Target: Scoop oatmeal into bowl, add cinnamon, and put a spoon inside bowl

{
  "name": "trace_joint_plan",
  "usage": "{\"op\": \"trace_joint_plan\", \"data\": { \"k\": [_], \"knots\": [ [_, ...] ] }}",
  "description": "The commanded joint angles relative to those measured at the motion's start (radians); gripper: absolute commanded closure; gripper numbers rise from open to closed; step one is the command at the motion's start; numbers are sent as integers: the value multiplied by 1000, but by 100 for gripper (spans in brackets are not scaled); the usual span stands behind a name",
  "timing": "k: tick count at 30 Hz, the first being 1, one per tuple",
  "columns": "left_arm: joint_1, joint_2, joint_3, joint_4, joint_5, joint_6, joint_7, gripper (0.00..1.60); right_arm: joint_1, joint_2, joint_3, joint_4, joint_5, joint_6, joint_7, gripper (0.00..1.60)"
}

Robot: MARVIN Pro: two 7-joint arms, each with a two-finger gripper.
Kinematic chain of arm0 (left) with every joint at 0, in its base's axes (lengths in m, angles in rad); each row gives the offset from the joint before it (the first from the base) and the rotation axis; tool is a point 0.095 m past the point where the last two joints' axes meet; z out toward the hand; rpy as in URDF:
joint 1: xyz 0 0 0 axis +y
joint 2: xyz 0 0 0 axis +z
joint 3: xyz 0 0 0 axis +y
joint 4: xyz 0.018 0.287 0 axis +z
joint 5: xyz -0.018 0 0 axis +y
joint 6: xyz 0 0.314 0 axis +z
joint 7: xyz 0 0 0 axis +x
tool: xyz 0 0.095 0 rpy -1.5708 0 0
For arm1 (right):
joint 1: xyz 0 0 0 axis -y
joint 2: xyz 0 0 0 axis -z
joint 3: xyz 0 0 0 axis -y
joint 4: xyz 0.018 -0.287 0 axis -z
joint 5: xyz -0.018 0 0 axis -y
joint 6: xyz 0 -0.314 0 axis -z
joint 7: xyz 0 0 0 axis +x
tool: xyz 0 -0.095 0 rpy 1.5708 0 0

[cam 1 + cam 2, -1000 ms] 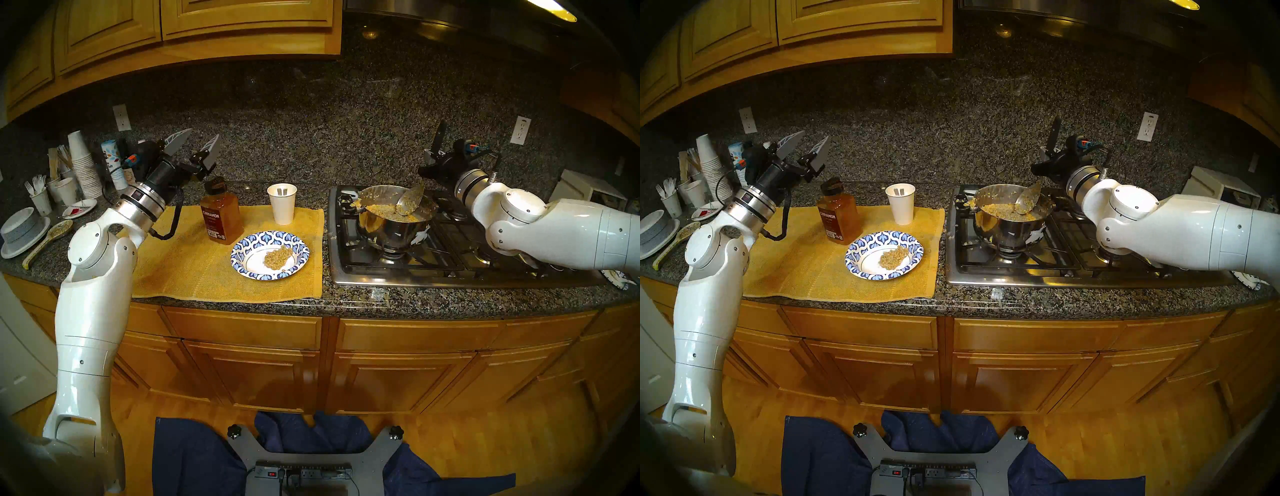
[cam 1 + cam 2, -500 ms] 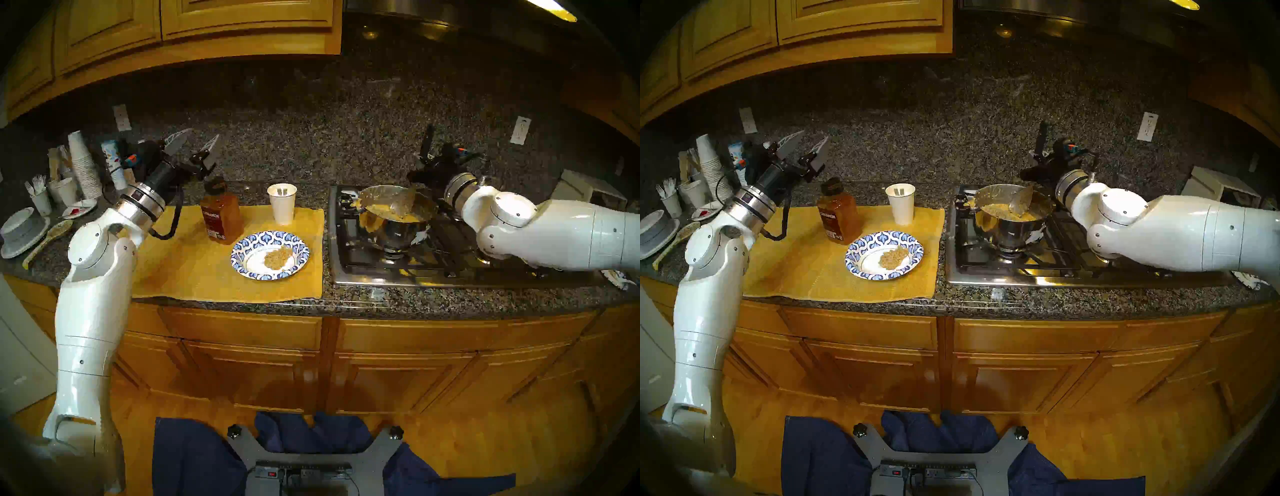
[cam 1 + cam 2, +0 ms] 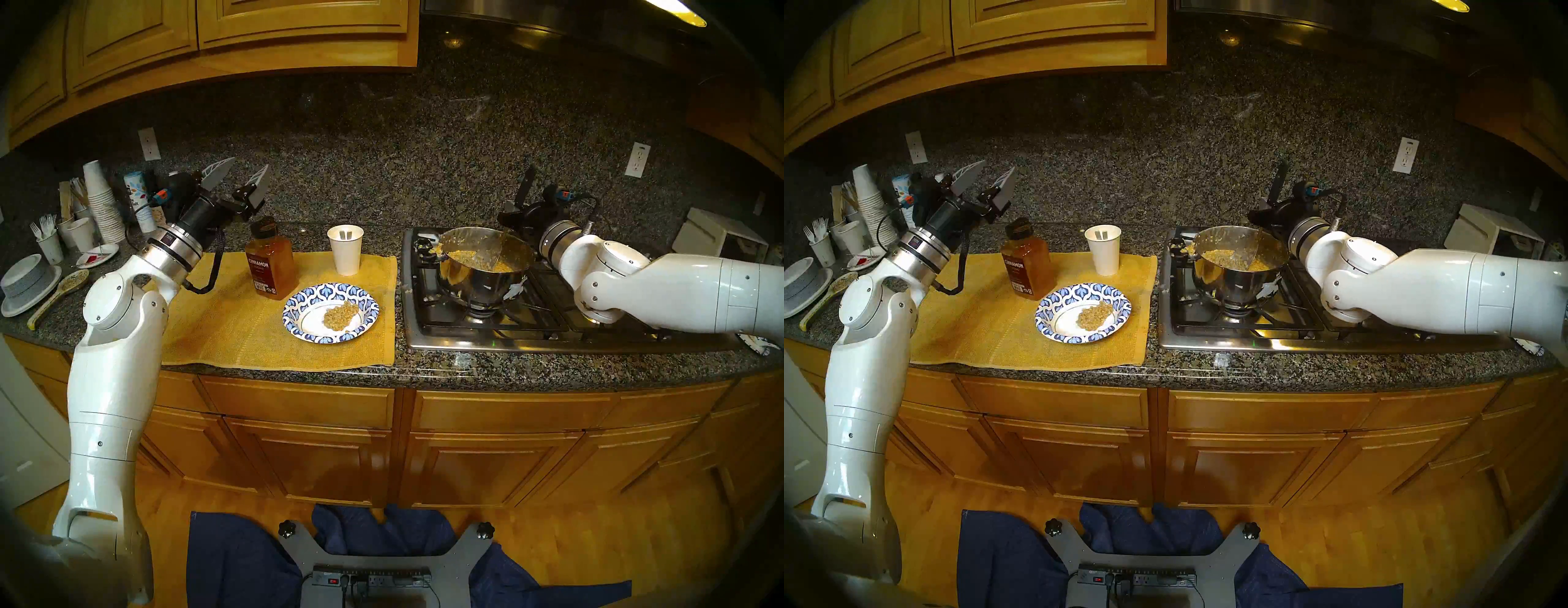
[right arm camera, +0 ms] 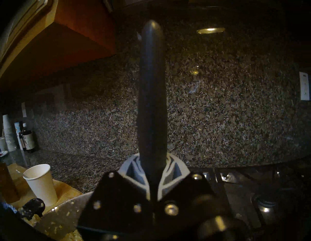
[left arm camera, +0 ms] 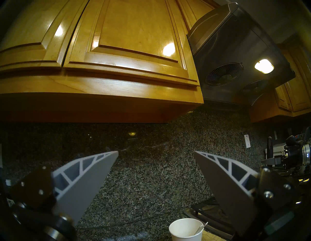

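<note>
The blue-and-white patterned bowl point(image 3: 297, 308) sits on the yellow mat and holds a small lump of oatmeal point(image 3: 339, 316). More oatmeal point(image 3: 464, 256) fills the steel pot point(image 3: 479, 282) on the stove. My right gripper point(image 3: 518, 209) point(image 4: 152, 168) is shut on the dark handle of a metal ladle point(image 4: 152, 92). The ladle's scoop stands edge-on in the pot. The cinnamon bottle point(image 3: 269, 265) stands upright behind the bowl. The end of a white spoon point(image 5: 201, 227) pokes out of a paper cup point(image 3: 345, 254). My left gripper point(image 3: 250, 163) point(image 5: 155, 151) hangs open and empty, above and left of the cinnamon.
At the far left are stacked paper cups point(image 3: 102, 199), cups of plastic forks, stacked grey bowls point(image 3: 27, 282) and a speckled spoon point(image 3: 59, 297). The gas stove point(image 3: 551, 339) fills the right half. A white box point(image 3: 717, 237) stands at the back right. Cabinets and a range hood hang overhead.
My right arm has shifted left and turned the ladle. Its scoop, which faced me above the oatmeal, now stands edge-on lower in the pot. The left arm has not moved.
</note>
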Motion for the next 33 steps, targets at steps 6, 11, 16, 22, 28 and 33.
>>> {"op": "trace_joint_plan", "data": {
  "k": [6,11,16,22,28,33],
  "knots": [
    [-34,0,-6,-23,-8,-11,-1,0,-5,-2,67,-17,137,-35,61,160],
    [-34,0,-6,-23,-8,-11,-1,0,-17,-5,88,-21,207,-43,83,160],
    [-34,1,-6,-23,-8,-11,-1,0,-27,15,126,-35,318,-49,109,160],
    [-34,1,-6,-23,-8,-11,-1,0,-38,41,153,-48,424,-41,147,160],
    [-34,1,-6,-23,-9,-11,-1,0,-53,48,161,-56,492,-41,190,160],
    [-34,1,-6,-23,-8,-11,0,0,-57,53,178,-64,550,-50,208,160]
  ]
}}
